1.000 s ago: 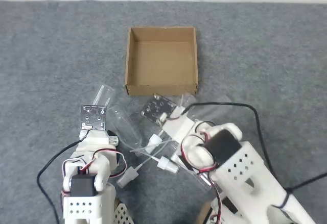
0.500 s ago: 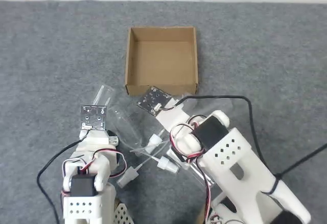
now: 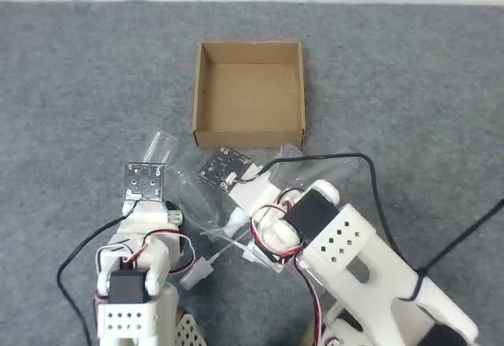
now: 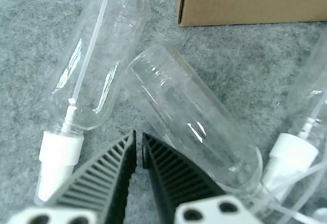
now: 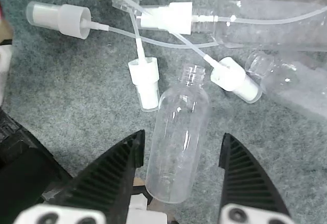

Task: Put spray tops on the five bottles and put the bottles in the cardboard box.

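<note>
Right wrist view: your right pincer [image 5: 182,141] is spread wide around an uncapped bottle [image 5: 179,127].
That bottle lies flat on the table between the jaws, with loose spray tops [image 5: 144,83] just past its neck. Your left pincer [image 4: 138,138] is pressed together and empty, its tips between a capped bottle [image 4: 97,60] and an open bottle [image 4: 194,117]. The cardboard box [image 3: 249,137] sits beyond them, toward the table's far edge.
</note>
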Controlling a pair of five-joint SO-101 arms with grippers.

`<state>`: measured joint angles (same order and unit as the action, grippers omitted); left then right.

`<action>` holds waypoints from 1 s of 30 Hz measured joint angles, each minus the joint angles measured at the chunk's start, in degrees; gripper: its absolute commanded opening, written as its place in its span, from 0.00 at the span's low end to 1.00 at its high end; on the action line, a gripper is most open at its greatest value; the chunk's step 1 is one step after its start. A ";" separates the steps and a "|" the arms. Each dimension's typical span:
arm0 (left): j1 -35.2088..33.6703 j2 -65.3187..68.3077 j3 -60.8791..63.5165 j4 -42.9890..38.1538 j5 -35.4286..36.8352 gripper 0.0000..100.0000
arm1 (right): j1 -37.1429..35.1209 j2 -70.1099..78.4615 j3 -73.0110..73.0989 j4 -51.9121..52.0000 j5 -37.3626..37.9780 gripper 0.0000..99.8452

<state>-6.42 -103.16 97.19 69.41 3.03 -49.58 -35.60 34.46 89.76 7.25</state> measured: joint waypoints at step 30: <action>0.35 0.00 0.00 0.00 0.00 0.01 | 0.00 0.00 11.87 -12.48 0.00 0.28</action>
<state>-6.07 -103.16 97.19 69.41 3.03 -49.58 -35.60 46.33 77.27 7.25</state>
